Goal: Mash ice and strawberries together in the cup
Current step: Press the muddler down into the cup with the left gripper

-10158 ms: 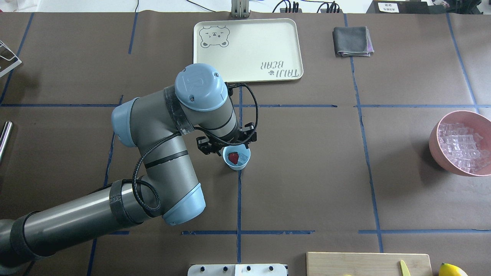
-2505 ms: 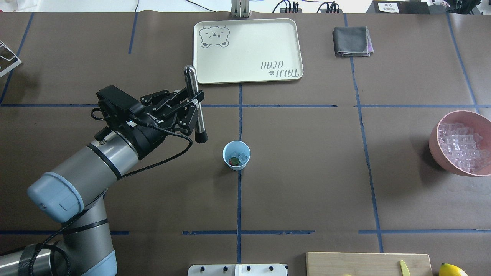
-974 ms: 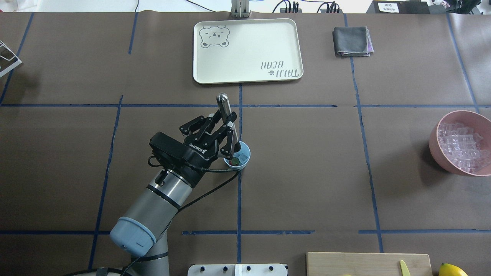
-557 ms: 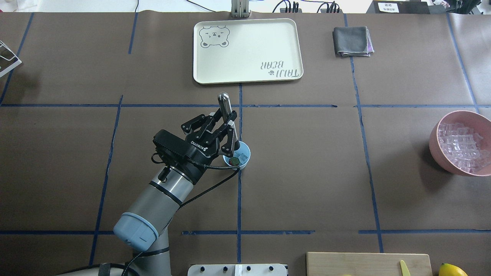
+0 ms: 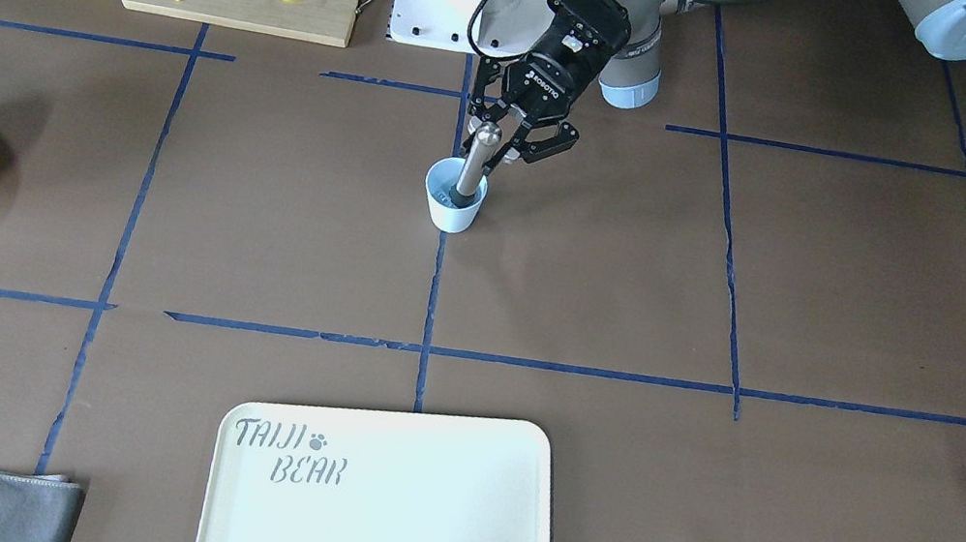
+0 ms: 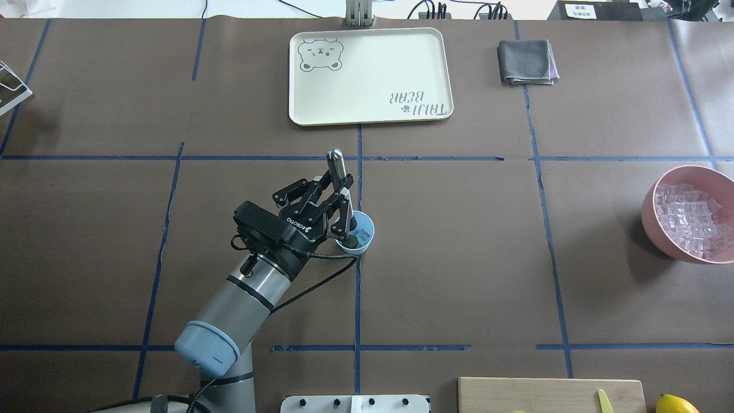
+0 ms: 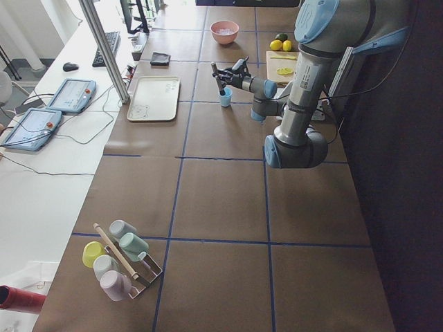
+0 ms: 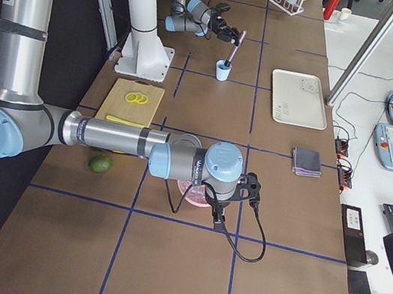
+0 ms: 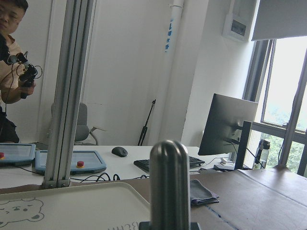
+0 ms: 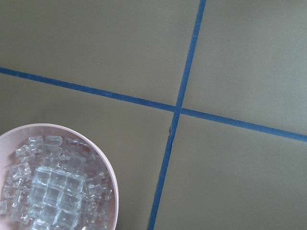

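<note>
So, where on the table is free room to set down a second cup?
The wide bare patch between the cup and the pink bowl is free, and so is the tray beyond the cup. It is crowded at the cup's left, where the left gripper holds the muddler in it.

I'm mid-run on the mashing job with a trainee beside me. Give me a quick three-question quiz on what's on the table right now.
1. True or false: the lower end of the metal muddler is inside the cup.
2. Where is the spare ice? A) on the tray B) in the pink bowl C) on the cutting board
3. Fill in: the muddler is held by the robot's ____ gripper.

Key: 1 true; 2 B; 3 left. The left gripper is shut on the muddler.
</note>
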